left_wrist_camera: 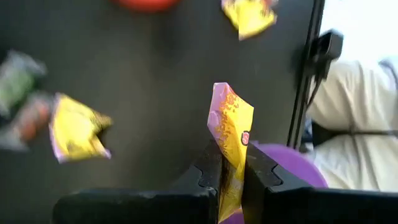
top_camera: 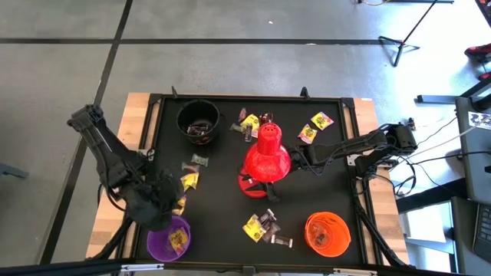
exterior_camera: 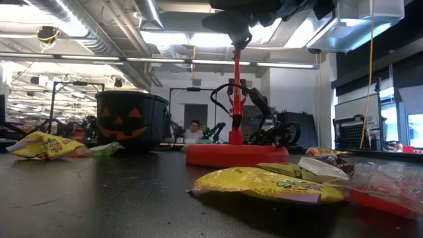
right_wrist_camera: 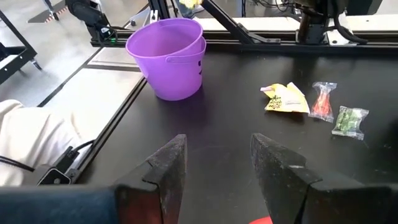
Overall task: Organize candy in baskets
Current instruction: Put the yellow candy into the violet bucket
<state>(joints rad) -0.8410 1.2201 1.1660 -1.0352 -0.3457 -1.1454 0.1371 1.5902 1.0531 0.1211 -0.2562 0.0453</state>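
My left gripper (left_wrist_camera: 231, 180) pinched on a yellow candy (left_wrist_camera: 230, 127) — just above the purple bucket (top_camera: 169, 239), my right gripper (right_wrist_camera: 217, 158) parted, empty, beside the lamp (top_camera: 267, 157), more candy scattered.

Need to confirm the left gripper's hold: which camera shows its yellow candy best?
The left wrist view: the yellow candy sits pinched between the left gripper's fingers above the purple bucket. In the high view the arm hides part of it; the low and right wrist views don't show it clearly.
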